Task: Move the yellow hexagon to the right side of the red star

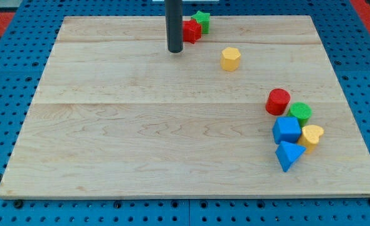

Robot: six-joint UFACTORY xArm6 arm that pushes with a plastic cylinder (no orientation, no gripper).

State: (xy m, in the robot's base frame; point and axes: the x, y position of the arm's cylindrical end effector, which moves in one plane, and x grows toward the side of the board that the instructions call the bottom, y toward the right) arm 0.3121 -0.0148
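Item: yellow hexagon (231, 58), unplaced, lower right of red star (191, 30).
My tip (175, 49) just left of star; no jaws fitted; push upward remaining, green block (202, 20) adjacent on desk (110, 157).

Pale wooden counter (141, 138), light planks, sits on blue perforated base. Far edge, right of centre: red star block (192, 30) touching green star block (202, 20). Yellow hexagon block (231, 58) alone, nearer and right of red star. Right side cluster: red cylinder block (278, 101), green cylinder block (300, 112) beside it, blue cube block (286, 130), yellow heart-shaped block (311, 135), blue triangular block (288, 155) nearest. My tip (175, 50) rests on counter just left of red star.
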